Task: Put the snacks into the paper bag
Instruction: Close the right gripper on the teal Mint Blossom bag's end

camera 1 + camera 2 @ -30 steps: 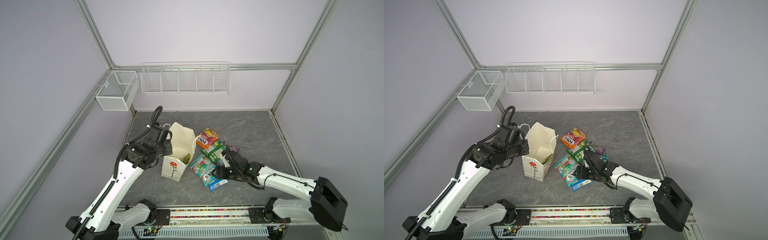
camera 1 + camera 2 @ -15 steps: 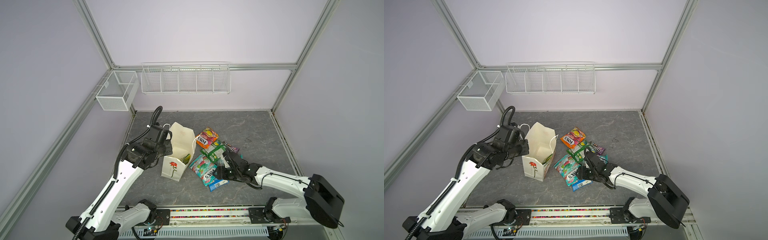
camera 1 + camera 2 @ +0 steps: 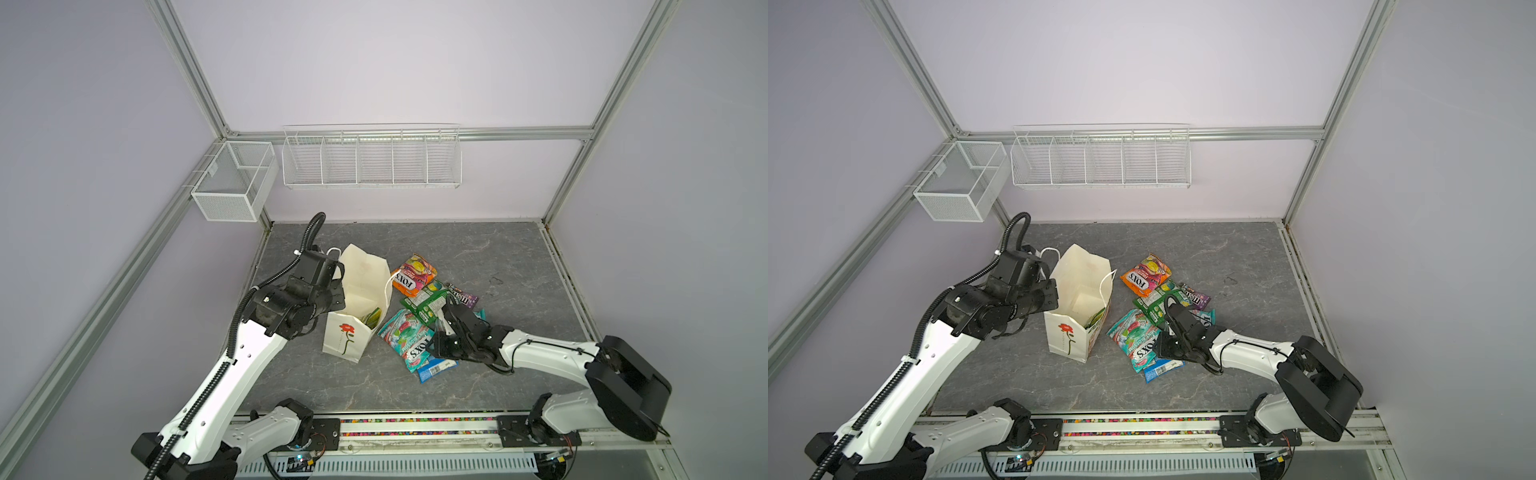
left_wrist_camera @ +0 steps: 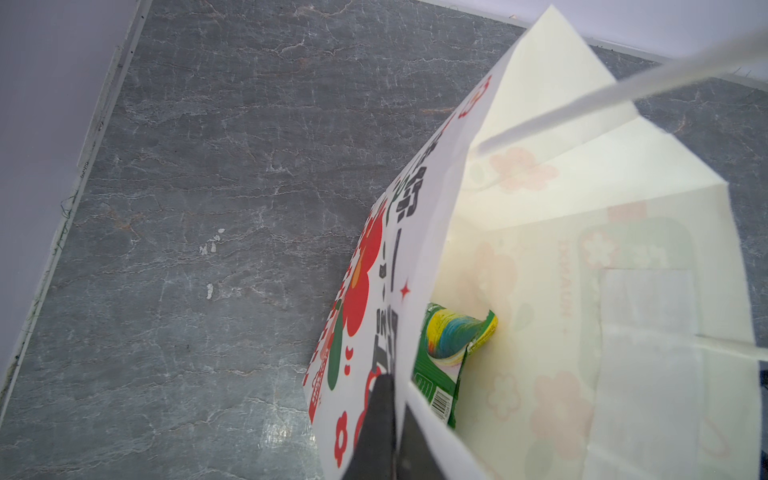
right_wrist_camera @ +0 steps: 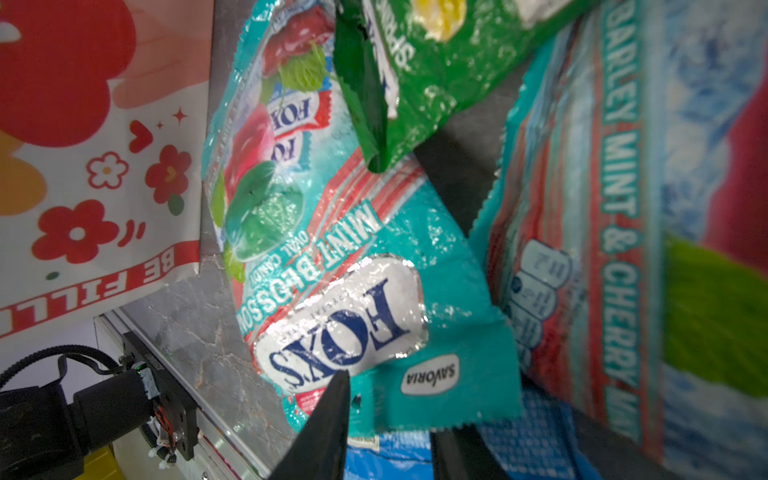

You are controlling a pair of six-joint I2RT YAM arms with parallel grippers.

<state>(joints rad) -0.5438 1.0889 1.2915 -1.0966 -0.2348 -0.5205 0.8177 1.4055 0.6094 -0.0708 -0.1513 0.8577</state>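
Over towards the left edge of the grey surface, the left gripper [image 4: 395, 399] is pinching the side wall of the paper bag [image 3: 336, 349], one finger inside and one outside, propping the mouth open. One green packet [image 4: 444, 357] is sitting inside already.

The other snacks are lying in a heap around the middle of the surface, just right of the bag. The right gripper [image 5: 390, 411] is reaching down at the front end of the teal FOX'S packet [image 3: 409, 338], its fingers standing apart either side of the crimped edge, not biting yet as far as I can see.

If you ask me, it's wanting only that crimp. The blue bar [image 3: 436, 368] is poking out right underneath, and another green packet [image 3: 426, 305] is overlapping the far end. I'd be going for a firm pinch on the glossy film, then peeling it up slowly so the neighbours are sliding off.
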